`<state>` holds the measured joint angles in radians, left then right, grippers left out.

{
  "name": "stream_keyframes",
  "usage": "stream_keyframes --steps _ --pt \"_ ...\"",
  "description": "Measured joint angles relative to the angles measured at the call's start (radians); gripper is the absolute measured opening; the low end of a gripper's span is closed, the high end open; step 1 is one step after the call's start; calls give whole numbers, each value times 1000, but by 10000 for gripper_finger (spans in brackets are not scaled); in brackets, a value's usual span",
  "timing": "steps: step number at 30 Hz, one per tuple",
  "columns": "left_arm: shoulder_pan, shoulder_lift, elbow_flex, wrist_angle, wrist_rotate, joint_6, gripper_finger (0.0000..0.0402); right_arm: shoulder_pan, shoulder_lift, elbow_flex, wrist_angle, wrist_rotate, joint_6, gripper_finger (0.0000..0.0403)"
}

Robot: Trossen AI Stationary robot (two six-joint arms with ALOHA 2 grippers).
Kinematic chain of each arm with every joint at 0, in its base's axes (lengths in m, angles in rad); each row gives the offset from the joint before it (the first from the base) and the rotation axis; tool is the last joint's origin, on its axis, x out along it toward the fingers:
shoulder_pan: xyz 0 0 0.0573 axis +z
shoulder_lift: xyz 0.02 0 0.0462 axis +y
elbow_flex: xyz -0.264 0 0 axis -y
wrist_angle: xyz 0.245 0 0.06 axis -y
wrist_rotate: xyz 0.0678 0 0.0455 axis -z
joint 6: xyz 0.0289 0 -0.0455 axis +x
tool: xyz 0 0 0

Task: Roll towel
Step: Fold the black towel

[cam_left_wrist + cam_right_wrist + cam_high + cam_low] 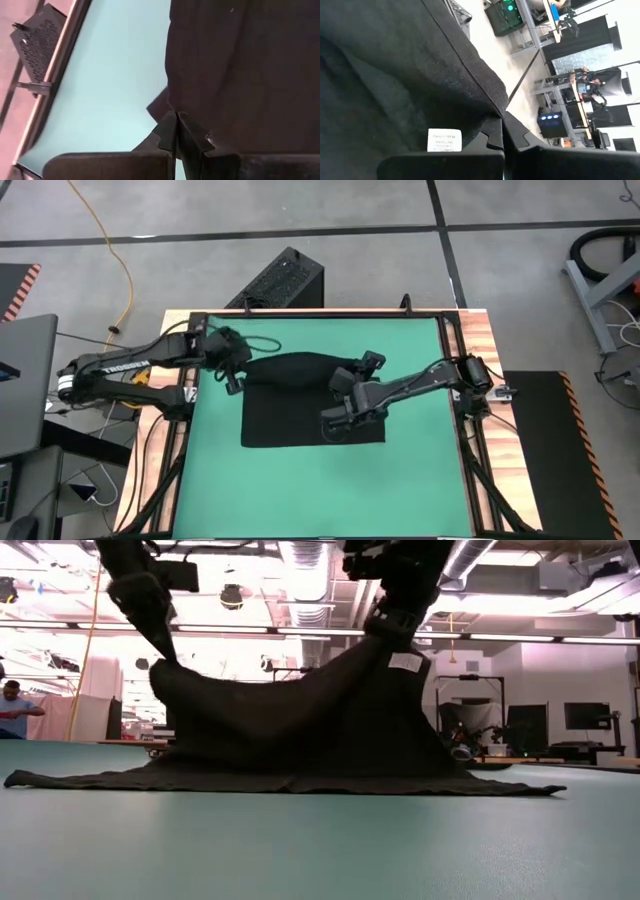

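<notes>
The fingers [176,131] of the left gripper [232,376] are pressed together on one far corner of the towel [300,415], and the fingers [504,131] of the right gripper [345,388] are clamped on the opposite far corner, next to the small white tag [444,140]. We hold both corners raised above the green mat [420,480], so in the low view the cloth hangs as a tent between the two grippers while its near edge lies flat on the mat. In the high view the towel sits slightly beyond the middle of the mat, with its lifted far edge bunched and its near part spread as a flat rectangle. We judge the task to be at an early stage: the far edge is gripped and lifted, but no turn of the roll is visible and nearly the whole cloth remains to be wound. The next step calls for carrying both corners over toward the near edge at an even height, since an uneven lift would skew the roll. Around the work area, the wooden tabletop [480,330] shows at the mat's borders, a black perforated box [280,280] stands on the floor beyond it, and a yellow cable [110,240] trails across the floor. A person [12,708] appears far back in the room. Nothing lies on the mat in the towel's path.
</notes>
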<state>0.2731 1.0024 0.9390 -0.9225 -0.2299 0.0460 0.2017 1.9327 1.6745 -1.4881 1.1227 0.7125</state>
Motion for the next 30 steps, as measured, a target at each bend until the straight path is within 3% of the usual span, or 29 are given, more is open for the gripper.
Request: stream_keyframes --steps 13,19,30 --pt "-295 -52 -20 -15 -57 -274 0 75 0 0 -23 -104 160 1" --pt "-357 -52 -96 -5 -74 -350 0 118 0 0 -15 -120 193 1" --pt "-427 -52 -126 28 -81 -410 0 168 3 -15 59 -260 207 7"
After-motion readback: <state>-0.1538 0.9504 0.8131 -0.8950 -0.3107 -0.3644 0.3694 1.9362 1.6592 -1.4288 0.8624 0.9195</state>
